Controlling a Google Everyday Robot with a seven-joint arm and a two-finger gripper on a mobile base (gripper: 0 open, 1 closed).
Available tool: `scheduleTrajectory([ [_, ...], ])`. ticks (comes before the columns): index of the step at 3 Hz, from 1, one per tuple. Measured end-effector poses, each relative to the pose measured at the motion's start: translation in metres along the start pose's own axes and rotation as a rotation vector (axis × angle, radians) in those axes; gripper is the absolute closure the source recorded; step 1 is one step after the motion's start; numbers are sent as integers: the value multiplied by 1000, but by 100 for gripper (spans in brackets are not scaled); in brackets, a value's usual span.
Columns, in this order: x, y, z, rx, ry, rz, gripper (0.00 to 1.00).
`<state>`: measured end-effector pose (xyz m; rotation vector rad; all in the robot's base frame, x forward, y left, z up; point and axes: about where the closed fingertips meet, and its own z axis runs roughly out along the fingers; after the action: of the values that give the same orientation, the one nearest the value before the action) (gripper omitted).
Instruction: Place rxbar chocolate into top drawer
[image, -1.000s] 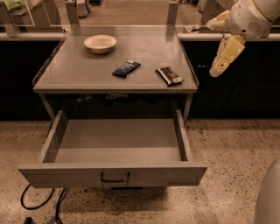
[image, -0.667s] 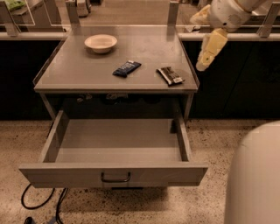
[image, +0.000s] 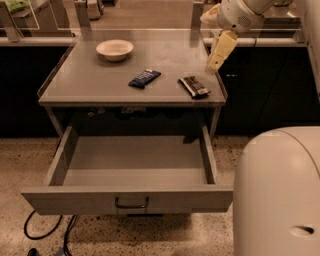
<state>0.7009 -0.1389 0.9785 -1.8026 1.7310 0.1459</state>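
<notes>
The rxbar chocolate (image: 194, 86), a flat bar in a black-brown wrapper with a white label patch, lies on the grey table top (image: 90, 80) near its right front corner. The top drawer (image: 130, 197) is pulled fully out below the table, with a small dark handle (image: 132, 203) at the centre of its front panel; its inside holds nothing. My gripper (image: 216, 62) hangs above the table's right edge, above and a little to the right of the rxbar, holding nothing.
A dark blue wrapped bar (image: 144, 78) lies mid-table, left of the rxbar. A white bowl (image: 114, 49) sits at the back left. The robot's white body (image: 277, 195) fills the lower right. Cables (image: 45, 235) lie on the floor at the lower left.
The gripper has moved left, from beyond the table's right side to above its right edge near the rxbar. The robot's body has come further into view.
</notes>
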Motion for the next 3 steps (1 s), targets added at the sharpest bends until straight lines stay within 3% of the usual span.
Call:
scheduleTrajectory([
  [1,8,1,30,-31,-64,12,0],
  [2,35,6,88,-105,-141,55,0],
  [3,74,15,147,-181,-162,108,0],
])
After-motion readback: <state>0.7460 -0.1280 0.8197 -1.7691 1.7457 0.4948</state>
